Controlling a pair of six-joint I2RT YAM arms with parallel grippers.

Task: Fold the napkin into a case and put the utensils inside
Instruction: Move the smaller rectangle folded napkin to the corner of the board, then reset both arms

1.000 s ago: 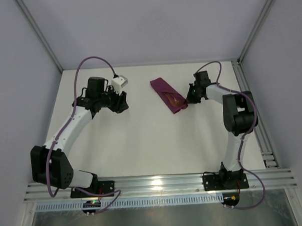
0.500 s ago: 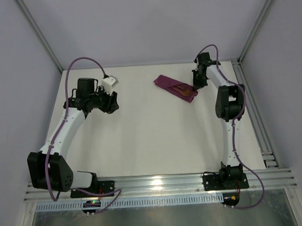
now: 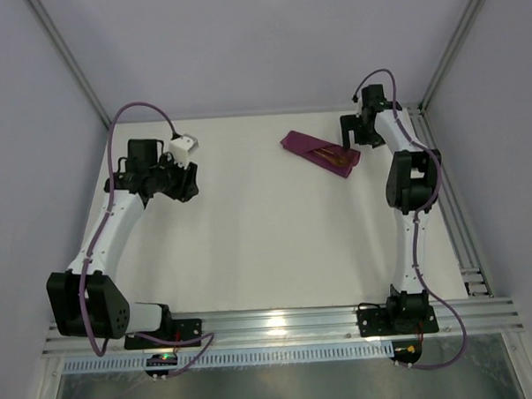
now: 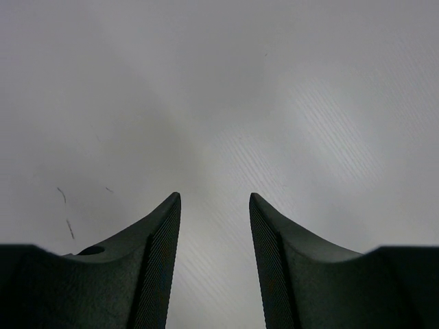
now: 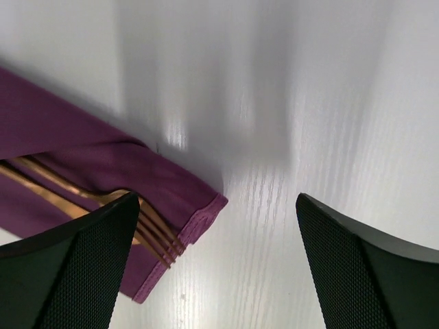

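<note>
The magenta-purple napkin, folded into a narrow case point(image 3: 310, 148), lies slanted at the back right of the table. The copper utensils point(image 3: 334, 156) are tucked in its fold, and the fork's tines point(image 5: 156, 238) poke out at the hemmed end of the case point(image 5: 89, 161). My right gripper point(image 3: 352, 138) hovers just beyond that end. In the right wrist view this gripper point(image 5: 217, 199) is wide open with nothing held. My left gripper point(image 3: 187, 182) hangs far off at the back left. Its jaws point(image 4: 215, 196) are open, with only bare table between them.
The white table point(image 3: 259, 235) is bounded by grey walls. A metal rail point(image 3: 449, 200) runs along its right side and another point(image 3: 280, 323) along the near edge, where the arm bases sit. The right arm's elbow point(image 3: 413, 180) stands close to the right rail.
The right gripper dragged the case's end toward the back right, then opened and let it go. The left arm drew back toward the left.
</note>
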